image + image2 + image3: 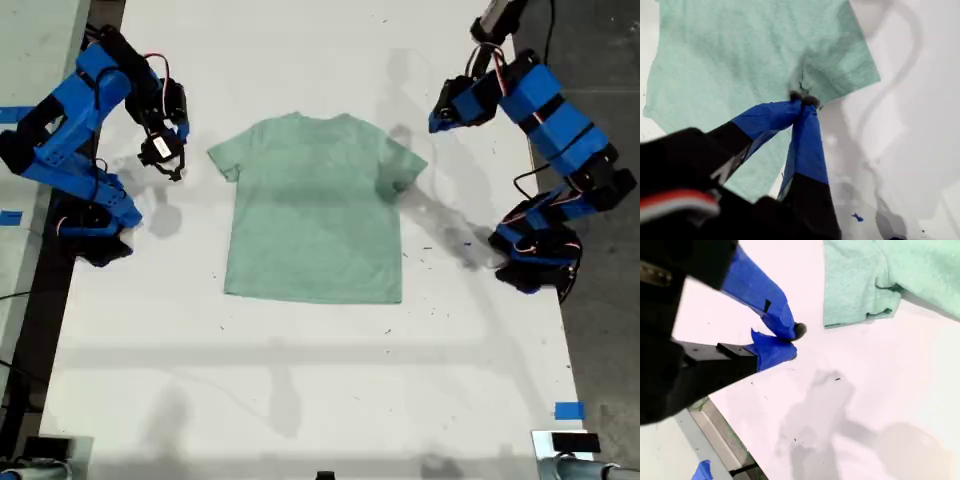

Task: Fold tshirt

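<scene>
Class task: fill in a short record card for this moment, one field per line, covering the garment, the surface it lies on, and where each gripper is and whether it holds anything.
garment: tshirt, pale mint green, lying flat and unfolded
surface: white table
first gripper: my first gripper, jaws together, tips over the tshirt near a sleeve; contact with the cloth cannot be told
second gripper: my second gripper, jaws nearly closed on nothing, over bare table beside the other sleeve
extra: blue tape at the table edge
</scene>
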Robot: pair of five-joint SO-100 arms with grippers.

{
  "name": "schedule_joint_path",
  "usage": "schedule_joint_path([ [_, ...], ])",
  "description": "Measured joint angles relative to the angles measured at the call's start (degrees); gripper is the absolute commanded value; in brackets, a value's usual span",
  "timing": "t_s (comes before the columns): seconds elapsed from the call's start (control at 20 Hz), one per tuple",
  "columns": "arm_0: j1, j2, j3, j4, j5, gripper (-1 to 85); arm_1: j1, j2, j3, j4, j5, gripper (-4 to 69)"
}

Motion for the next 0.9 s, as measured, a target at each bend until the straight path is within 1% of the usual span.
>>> schedule_joint_path([
  [0.1,0.0,0.0,0.0,0.35,0.35,0.0,0.53,-1.05,-0.18,0.0,-1.85,14.8],
  [0.2,0.0,0.0,0.0,0.18,0.26,0.0,0.79,-1.32,-0.18,0.0,-3.78,20.6],
  [0.3,0.09,0.0,0.0,0.18,-0.09,0.0,1.67,-2.02,-0.09,-0.09,-6.24,21.0],
  [0.4,0.09,0.0,0.0,0.18,0.09,0.0,3.43,-2.37,3.69,-3.43,-9.14,20.6],
  [0.6,0.09,-0.09,0.0,0.18,0.09,0.0,5.36,-4.92,16.61,-15.38,-14.24,19.6],
  [0.75,0.97,-0.18,0.0,0.18,0.18,0.0,5.71,-11.25,22.32,-24.43,-16.35,19.0],
  [0.9,1.41,-0.18,0.0,0.18,-0.18,0.0,5.71,-18.46,23.12,-30.5,-17.31,19.6],
])
